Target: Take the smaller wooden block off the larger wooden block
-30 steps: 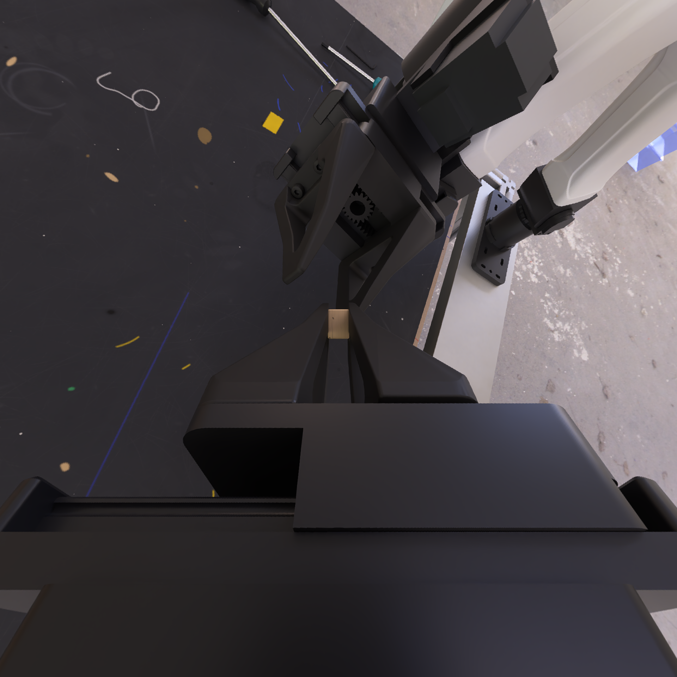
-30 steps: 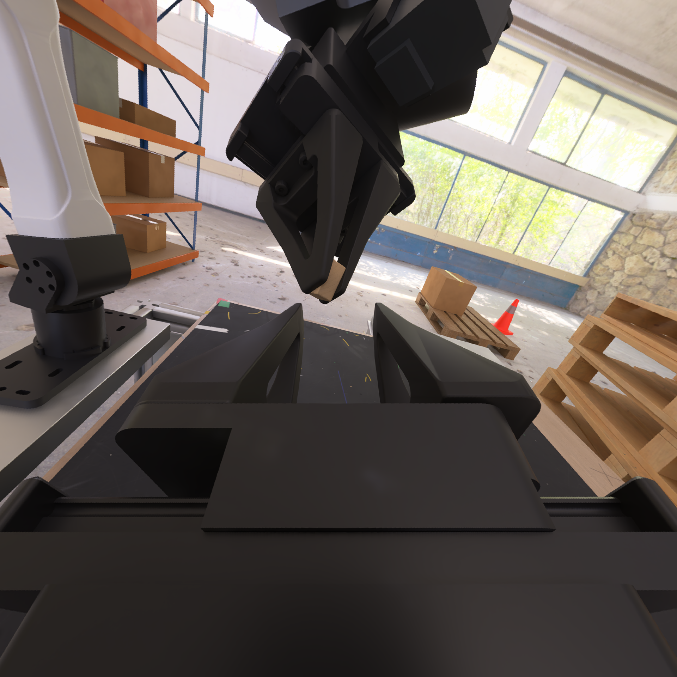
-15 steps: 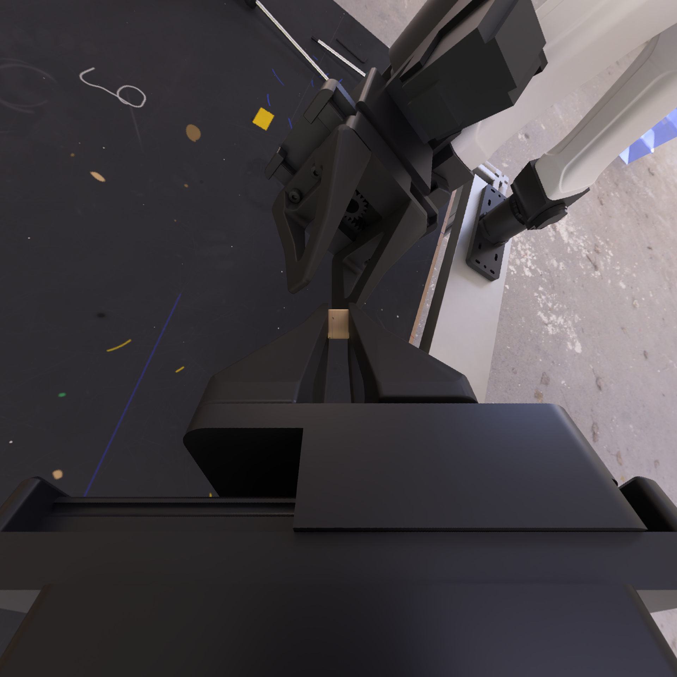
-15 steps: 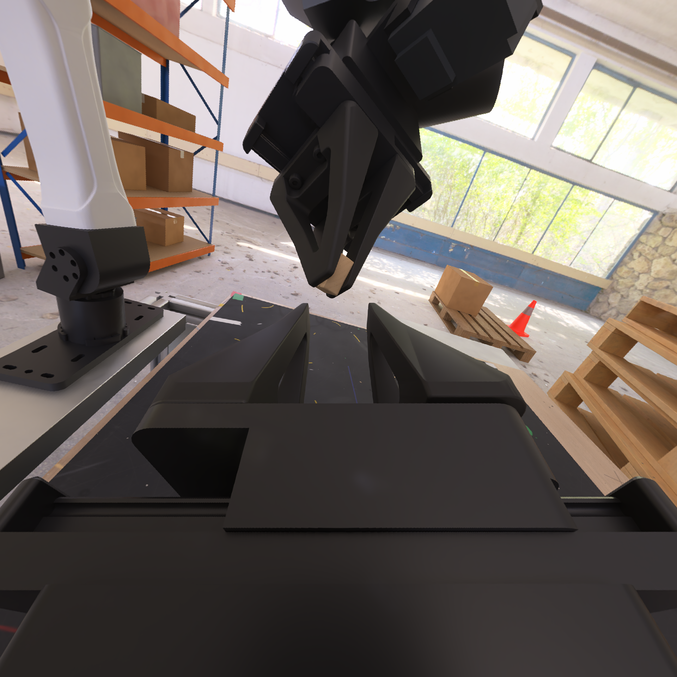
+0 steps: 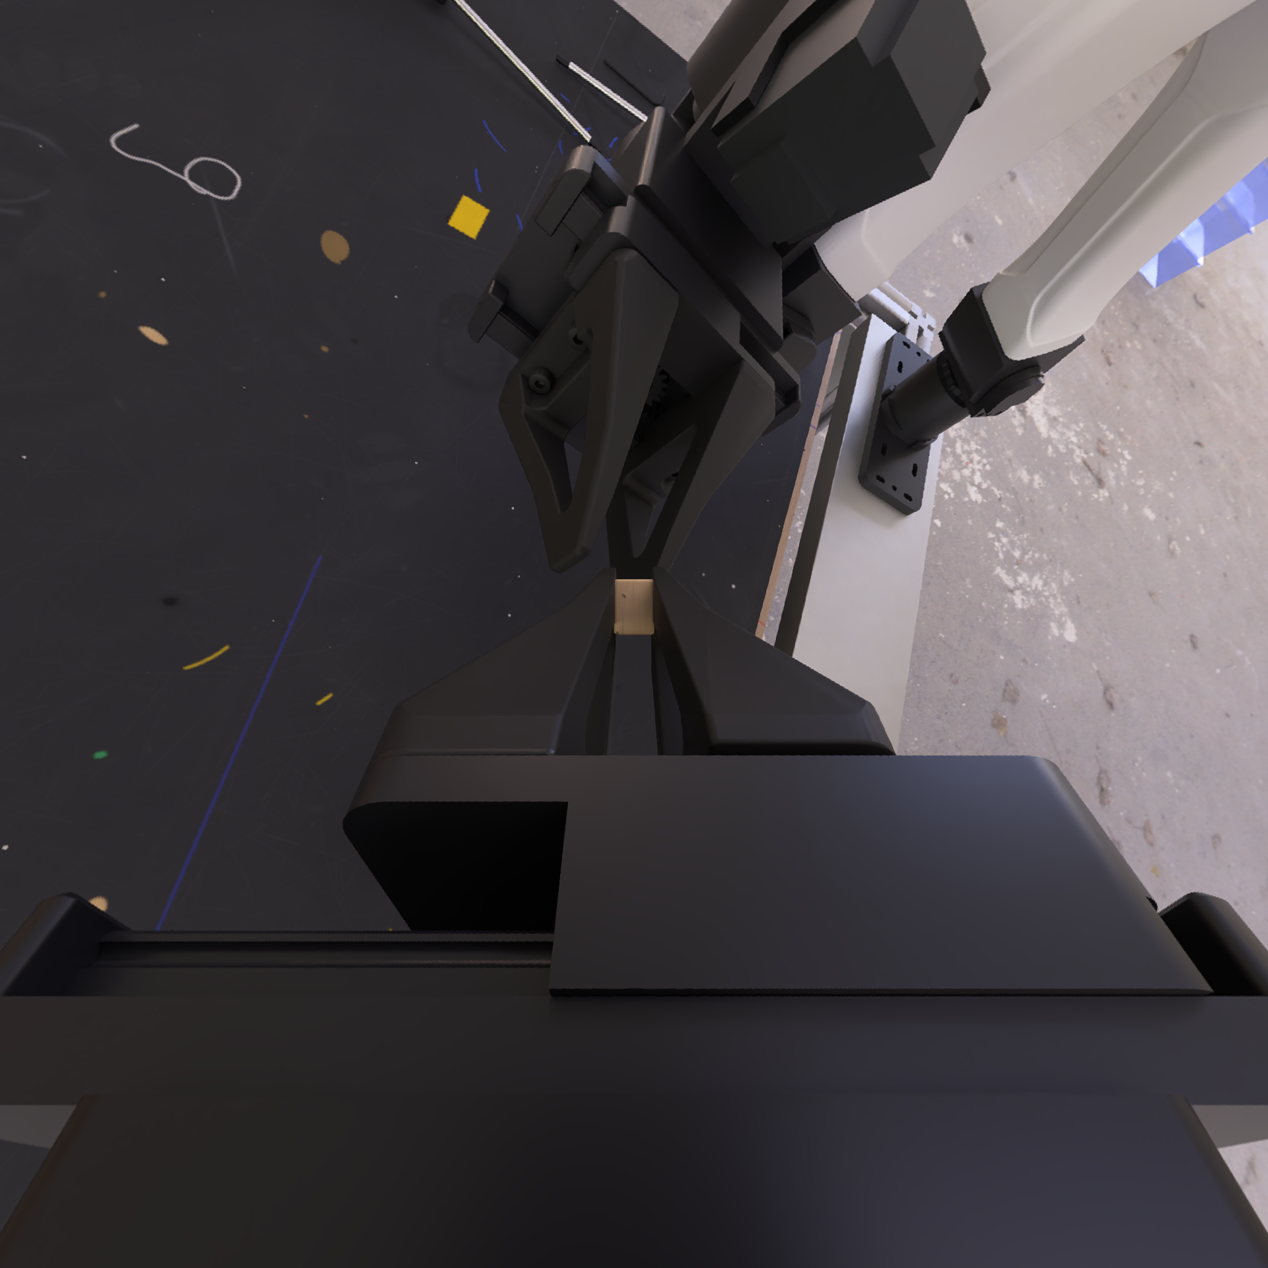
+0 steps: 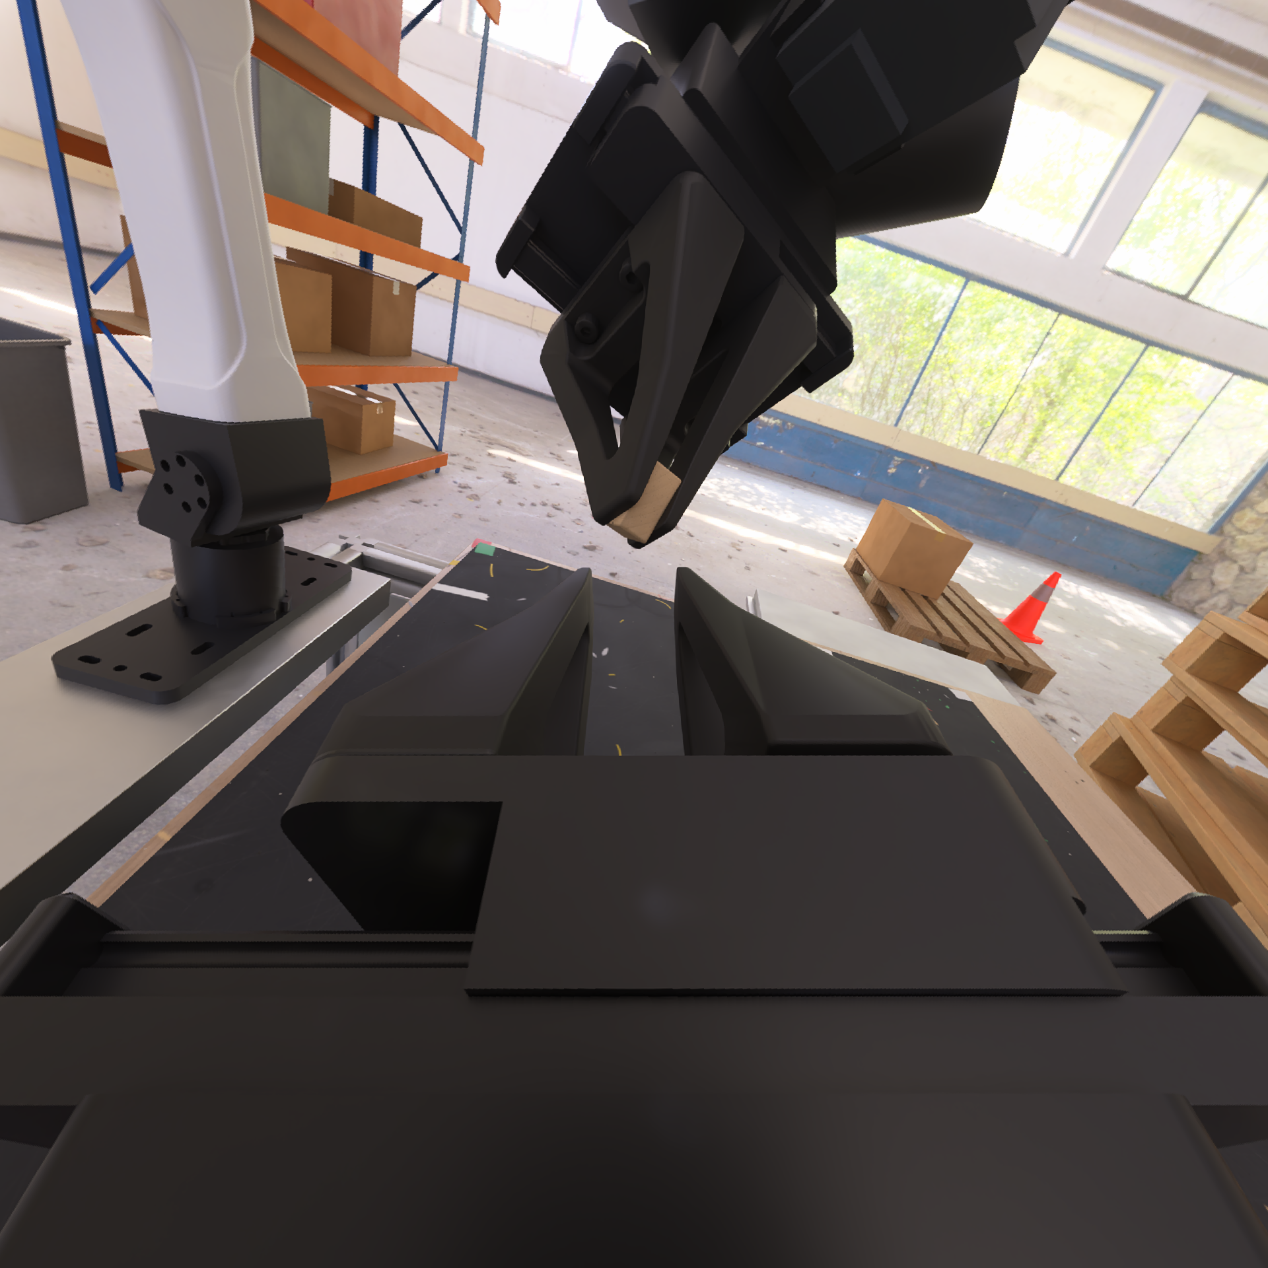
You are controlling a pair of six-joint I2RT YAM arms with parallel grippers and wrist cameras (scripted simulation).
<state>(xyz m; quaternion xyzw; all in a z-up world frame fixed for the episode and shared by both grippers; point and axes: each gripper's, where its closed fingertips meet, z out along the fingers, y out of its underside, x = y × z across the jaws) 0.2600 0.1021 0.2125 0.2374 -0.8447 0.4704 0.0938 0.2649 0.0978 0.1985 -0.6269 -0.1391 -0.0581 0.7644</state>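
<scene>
Above the dark speckled worktop [image 5: 288, 425], your left gripper [image 5: 633, 607] clenched on the smaller wooden block [image 5: 633, 606], pale smooth cube, your right gripper [image 6: 632, 583] parted, empty, angular matte fingers.

Warehouse interior. Blue-and-orange shelving [image 6: 384, 206] at 10 o'clock carries cardboard boxes [image 6: 357, 302]; a grey bin [image 6: 34, 425] stands at 9 o'clock. Tall windows [image 6: 1070, 370] from 1 to 3 o'clock admit daylight over green foliage, above a blue wall base [image 6: 960, 494]. On the speckled concrete floor [image 6: 494, 480]: a boxed pallet [image 6: 947, 611], an orange traffic cone [image 6: 1029, 611], stacked wooden pallets [image 6: 1194, 768] at 3 o'clock. The dark tabletop [image 5: 274, 446] bears paint flecks.
</scene>
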